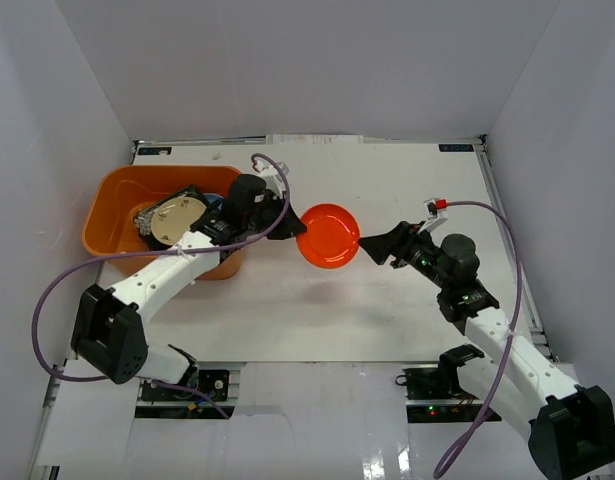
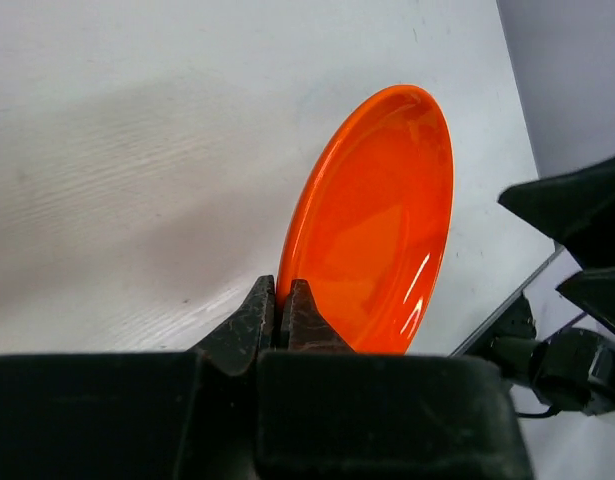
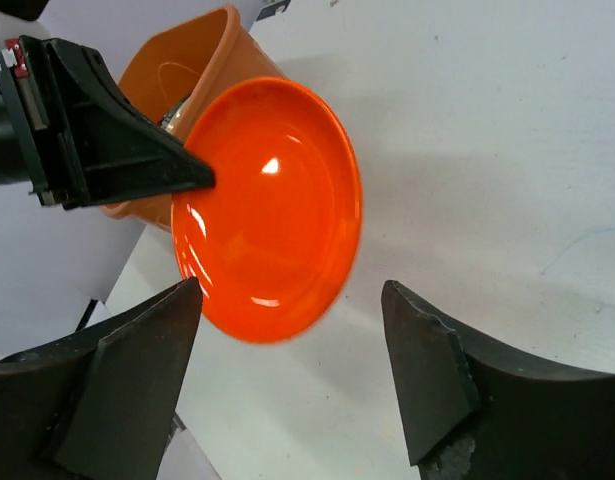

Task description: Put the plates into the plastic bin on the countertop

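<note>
Glossy round orange plate, rim pinched by left hand, right hand spread open beside it

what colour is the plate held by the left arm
Glossy orange; the plate shows best in the right wrist view.

left arm: stretched forward-right | left fingers: pinched together | right fingers: spread wide (tips facing the left ones)
</note>
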You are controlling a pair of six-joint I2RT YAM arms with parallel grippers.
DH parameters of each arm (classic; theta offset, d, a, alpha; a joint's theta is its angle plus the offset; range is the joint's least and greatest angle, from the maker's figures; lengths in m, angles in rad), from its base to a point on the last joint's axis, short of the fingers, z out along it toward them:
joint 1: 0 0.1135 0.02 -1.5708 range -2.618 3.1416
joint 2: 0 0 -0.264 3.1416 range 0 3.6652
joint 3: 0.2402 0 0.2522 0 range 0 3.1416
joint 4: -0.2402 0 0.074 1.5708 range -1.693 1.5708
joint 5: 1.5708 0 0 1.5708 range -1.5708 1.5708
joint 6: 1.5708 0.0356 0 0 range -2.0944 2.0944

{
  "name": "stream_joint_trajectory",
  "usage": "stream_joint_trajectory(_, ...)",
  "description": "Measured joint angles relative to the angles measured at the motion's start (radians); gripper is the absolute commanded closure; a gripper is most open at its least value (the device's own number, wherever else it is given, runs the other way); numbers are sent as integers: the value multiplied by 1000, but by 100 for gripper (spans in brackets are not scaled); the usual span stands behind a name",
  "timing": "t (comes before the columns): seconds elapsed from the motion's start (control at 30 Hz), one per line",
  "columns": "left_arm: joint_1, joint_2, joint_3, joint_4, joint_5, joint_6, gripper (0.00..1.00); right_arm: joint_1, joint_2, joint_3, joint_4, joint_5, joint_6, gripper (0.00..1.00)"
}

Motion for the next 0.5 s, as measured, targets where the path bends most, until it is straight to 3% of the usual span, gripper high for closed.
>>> stream_joint_trajectory(0.13,125,-97,1,-40,-73,-22,100,1,-63,-1,-32,27,-31,16)
stream_joint_trajectory(0.37,570,-380,-53,-37,-256,-88,98,1,-68,-78,-50,15,-44,18)
stream_joint_trajectory(0.5,731,-398,-114,-31,-291,-127,97,1,-26,-103,-61,-31,-31,18)
